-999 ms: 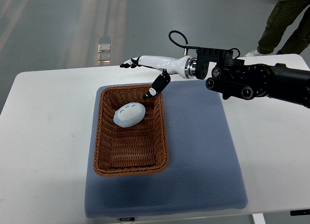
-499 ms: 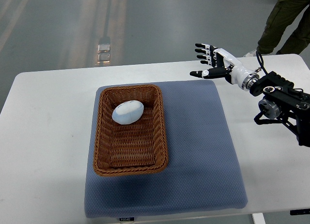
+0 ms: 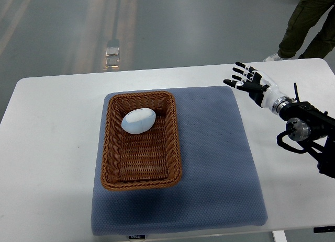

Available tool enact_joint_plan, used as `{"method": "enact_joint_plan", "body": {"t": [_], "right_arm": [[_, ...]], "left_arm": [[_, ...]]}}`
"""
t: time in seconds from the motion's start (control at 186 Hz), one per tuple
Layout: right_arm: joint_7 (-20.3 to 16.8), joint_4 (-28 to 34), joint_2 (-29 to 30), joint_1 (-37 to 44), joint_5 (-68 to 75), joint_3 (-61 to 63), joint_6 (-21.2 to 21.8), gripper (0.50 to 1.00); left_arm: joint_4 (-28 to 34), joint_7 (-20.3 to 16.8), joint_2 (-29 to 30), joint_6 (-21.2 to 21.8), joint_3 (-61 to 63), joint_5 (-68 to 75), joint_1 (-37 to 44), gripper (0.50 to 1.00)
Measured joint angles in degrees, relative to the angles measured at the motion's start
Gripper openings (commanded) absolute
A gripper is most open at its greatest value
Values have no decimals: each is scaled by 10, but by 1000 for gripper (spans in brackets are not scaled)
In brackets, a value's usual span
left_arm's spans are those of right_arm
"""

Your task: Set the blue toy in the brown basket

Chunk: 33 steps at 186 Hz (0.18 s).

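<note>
- white table (image 3: 47, 148): fills most of the view, top edge running along a grey floor (image 3: 157, 27).
- blue-grey mat (image 3: 220, 163): lies flat on the table, roughly square, a small label at its near edge.
- brown basket (image 3: 107, 148): rectangular wicker, sits on the left half of the mat, long side running away from the camera, upright.
- right arm (image 3: 306, 132): enters from the right edge, dark joints and cabling over the table's right side, clear of the mat.
- person (image 3: 306, 22): only dark trouser legs and a shoe show at the top right corner, beyond the table.
- right hand (image 3: 254, 85): white with dark fingertips, held above the table just off the mat's far right corner, fingers spread apart and straight, holding nothing, well apart from the basket.
- blue toy (image 3: 138, 121): pale blue, egg-shaped, rests inside the basket at its far end, near the far wall, touching the woven floor.
</note>
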Motion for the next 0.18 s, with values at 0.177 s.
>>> {"method": "enact_joint_plan", "body": {"t": [0.177], "right_arm": [[0,-1,2,-1,2,21,6,911]], "left_arm": [[1,0,0,0,-1,0,0,1000]]}}
